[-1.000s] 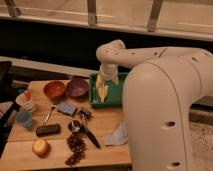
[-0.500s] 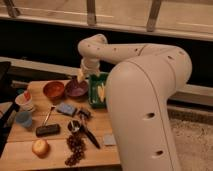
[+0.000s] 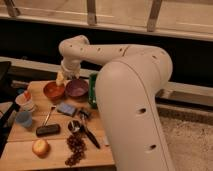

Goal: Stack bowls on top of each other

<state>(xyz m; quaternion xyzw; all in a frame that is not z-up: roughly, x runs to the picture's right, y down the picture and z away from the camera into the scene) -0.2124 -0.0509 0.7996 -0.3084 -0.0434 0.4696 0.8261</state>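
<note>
The orange-red bowl (image 3: 53, 90) and the purple bowl (image 3: 77, 88) sit side by side at the back of the wooden table (image 3: 20, 142), orange-red on the left. My white arm reaches in from the right and bends down over them. My gripper (image 3: 62, 78) hangs well above the gap between the two bowls, closer to the orange-red one's back rim.
A white cup (image 3: 25, 102) and a small blue cup (image 3: 23, 119) stand at the left. A blue sponge (image 3: 65, 109), a black block (image 3: 48, 130), utensils (image 3: 82, 129), an apple (image 3: 40, 147), dark grapes (image 3: 75, 147) and a green tray (image 3: 93, 90) lie around.
My arm has swung left, from over the green tray to above the two bowls. The bowls have not moved.
</note>
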